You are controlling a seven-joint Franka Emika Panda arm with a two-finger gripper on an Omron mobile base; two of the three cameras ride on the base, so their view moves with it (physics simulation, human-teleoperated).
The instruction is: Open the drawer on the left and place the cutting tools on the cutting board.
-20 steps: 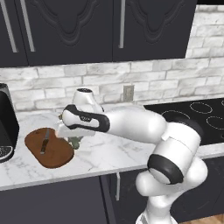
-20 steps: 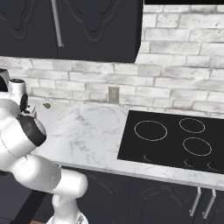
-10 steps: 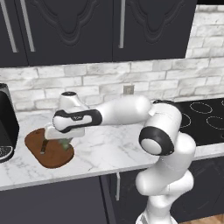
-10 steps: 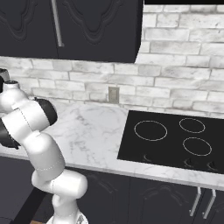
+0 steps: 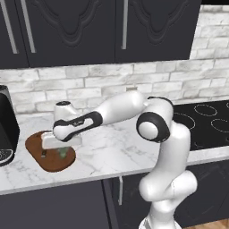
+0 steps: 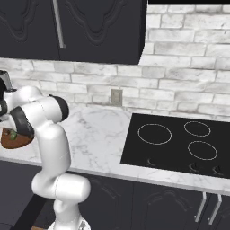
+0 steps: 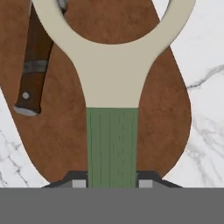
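Note:
The reddish-brown cutting board (image 5: 50,162) lies at the left of the marble counter, and its edge also peeks past my arm (image 6: 12,139). My gripper (image 5: 59,147) hangs low over it, shut on the peeler's green handle (image 7: 112,144). The cream Y-shaped head (image 7: 109,74) points away from the hand, above the board (image 7: 164,109). The dark knife (image 7: 36,61) rests on the board beside the peeler, seen as a small dark stick (image 5: 43,154) under the hand. The drawer is out of view.
A black appliance (image 5: 7,127) stands at the counter's left end, close to the board. The black cooktop (image 6: 179,143) fills the counter's right side. A wall outlet (image 6: 117,96) sits on the brick backsplash. Dark upper cabinets (image 5: 89,31) hang overhead.
The arm has swung further left and stretched out, carrying the peeler from the board's right edge to low over the board's middle.

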